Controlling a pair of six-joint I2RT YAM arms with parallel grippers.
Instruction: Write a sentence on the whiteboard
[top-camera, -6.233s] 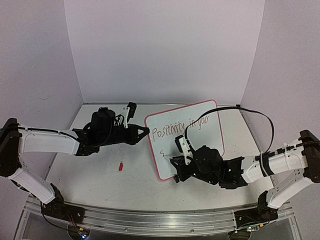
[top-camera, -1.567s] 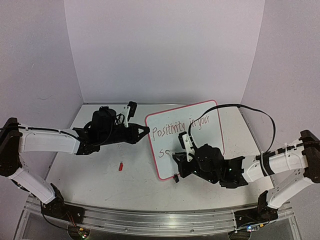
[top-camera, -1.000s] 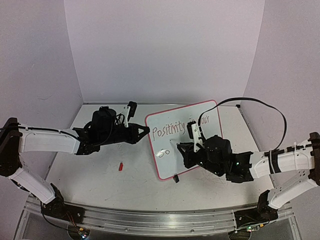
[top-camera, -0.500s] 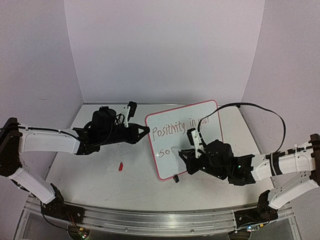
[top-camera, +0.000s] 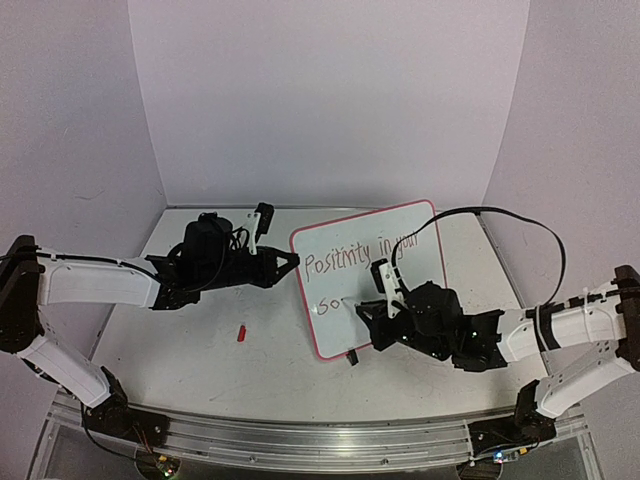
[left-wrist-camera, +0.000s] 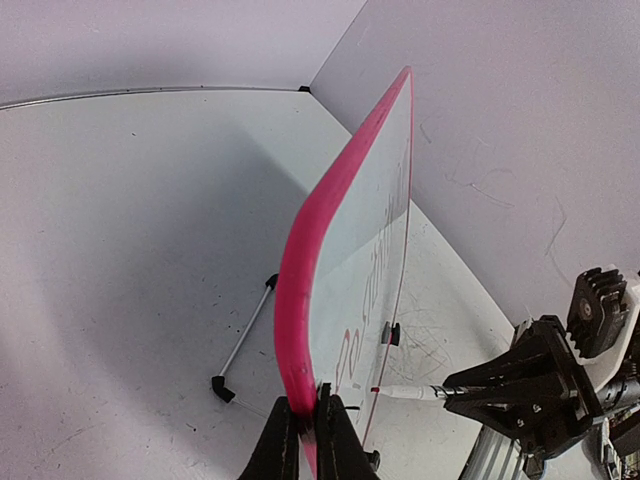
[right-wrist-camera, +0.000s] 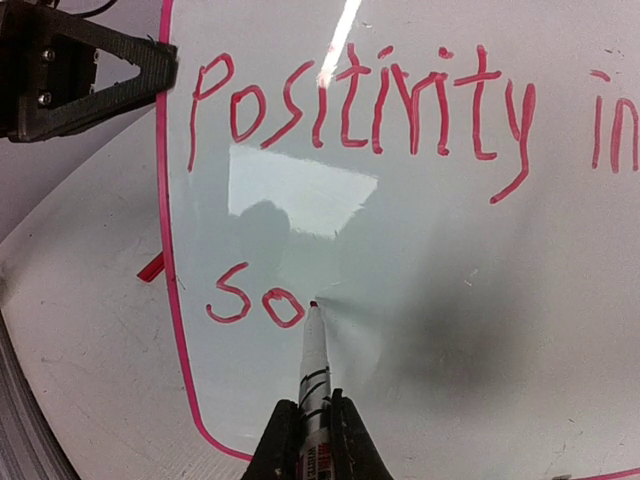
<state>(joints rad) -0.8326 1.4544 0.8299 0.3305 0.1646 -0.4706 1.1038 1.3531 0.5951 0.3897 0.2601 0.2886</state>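
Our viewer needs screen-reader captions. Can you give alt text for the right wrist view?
The right gripper holds a white, red-tipped marker against a glossy white whiteboard with a pink-red frame, its tip just after a handwritten red "So". Red lettering above reads "Positivity in".

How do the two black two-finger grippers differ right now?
The left gripper clamps the pink-framed glossy whiteboard edge-on at its frame; the right gripper faces its writing side, clamping a white red-tipped marker whose tip touches beside the red "So" lettering. Both are shut.
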